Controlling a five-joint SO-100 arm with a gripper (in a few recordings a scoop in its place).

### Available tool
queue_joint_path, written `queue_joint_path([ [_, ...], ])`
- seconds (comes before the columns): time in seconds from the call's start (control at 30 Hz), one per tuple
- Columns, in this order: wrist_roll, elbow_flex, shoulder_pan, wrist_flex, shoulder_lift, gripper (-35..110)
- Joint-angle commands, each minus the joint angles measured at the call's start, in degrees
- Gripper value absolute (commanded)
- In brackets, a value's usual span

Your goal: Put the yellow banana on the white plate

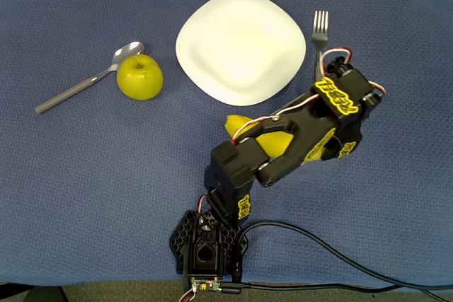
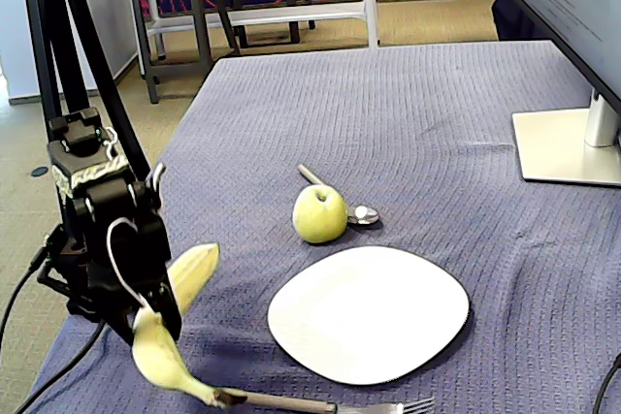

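The yellow banana [image 2: 189, 273] is held near the plate, its brown stem tip down by a fork handle. My gripper [image 2: 153, 312] is shut on the banana's middle, one black finger crossing over it. From overhead, my black arm [image 1: 304, 125] covers most of the banana [image 1: 237, 124], whose left end pokes out just below the white plate [image 1: 241, 44]. The plate is bare and sits right of the banana in the fixed view [image 2: 369, 312]. Whether the banana is off the cloth I cannot tell.
A yellow-green apple [image 1: 139, 76] sits left of the plate, touching a spoon [image 1: 78, 88]. A fork [image 1: 320, 25] lies along the plate's right side, its handle under my arm. A monitor foot [image 2: 568, 147] stands at the far right of the blue cloth.
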Motion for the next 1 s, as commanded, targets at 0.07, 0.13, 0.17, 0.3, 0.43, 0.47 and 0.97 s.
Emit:
queue_joint_path([
  [0.07,6.94,0.35,-3.78,-1.05,11.6,0],
  [0.13,10.99,3.16,-6.33,-3.69,13.71,0],
  [0.17,12.74,4.75,-7.65,-4.66,14.68,0],
  [0.3,20.57,7.47,-13.89,-7.47,16.17,0],
  [0.43,29.53,6.5,-21.09,-10.11,13.8,0],
  [0.47,31.9,5.89,-22.76,-10.72,12.83,0],
  [0.97,61.61,-12.74,-37.62,-16.35,-5.89,0],
])
